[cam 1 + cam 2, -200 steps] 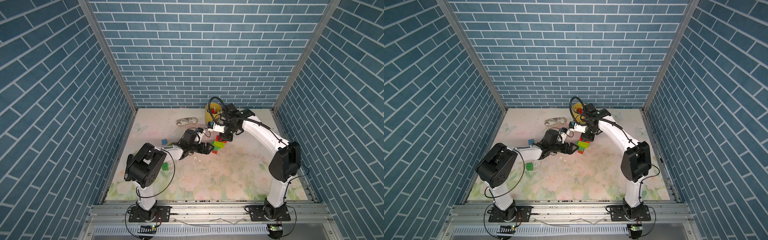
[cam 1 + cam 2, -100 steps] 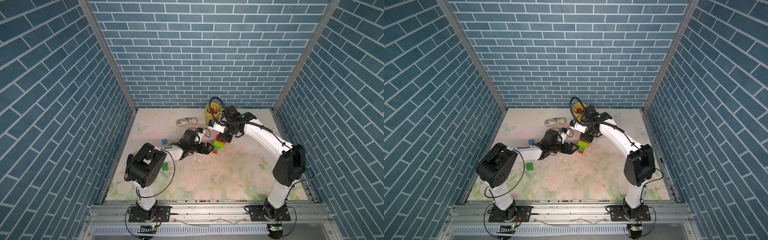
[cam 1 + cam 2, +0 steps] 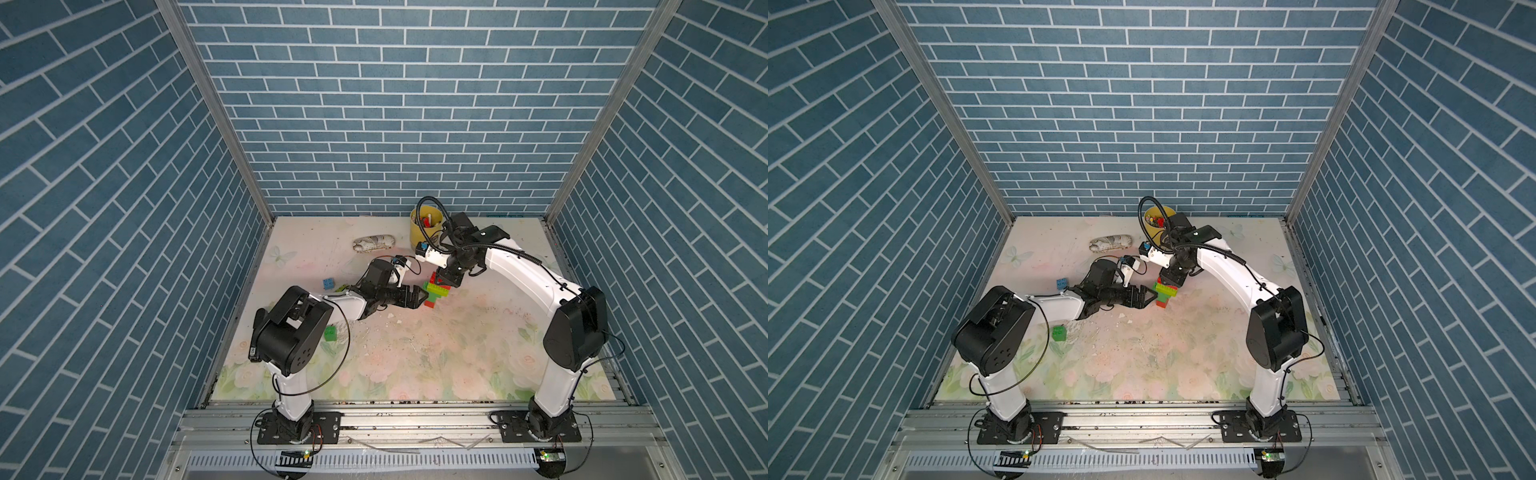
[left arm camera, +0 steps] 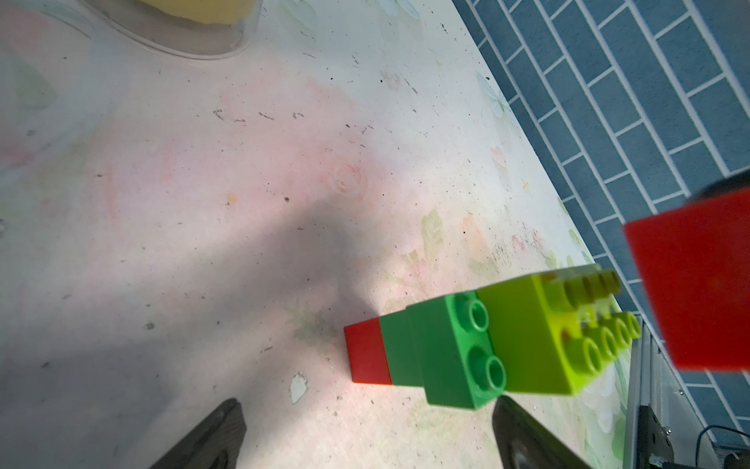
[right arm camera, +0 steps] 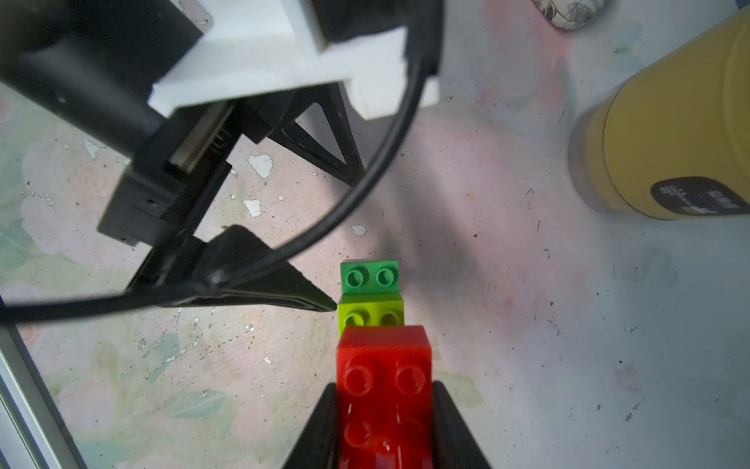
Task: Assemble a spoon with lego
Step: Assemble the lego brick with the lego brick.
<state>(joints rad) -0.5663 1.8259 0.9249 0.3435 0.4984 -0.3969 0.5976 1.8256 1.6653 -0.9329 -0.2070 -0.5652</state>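
Right arm's elbow has swung outward; left arm unchanged. Right tool: pinching red brick, over lime top of spoon, which stands studs-up on desk. Left tool: spread, beside spoon's green step. Seating calls for a straight-down press.

From my seat the red brick looks like smooth, glossy plastic that catches the light. The green and lime bricks of the spoon have the same shiny moulded finish. The table reads as a matt floral print, scuffed, with white flakes chipped off. The yellow cup looks matt. Along the lower edge of both top views I see a bare metal rail. The right arm's shell is smooth white plastic.
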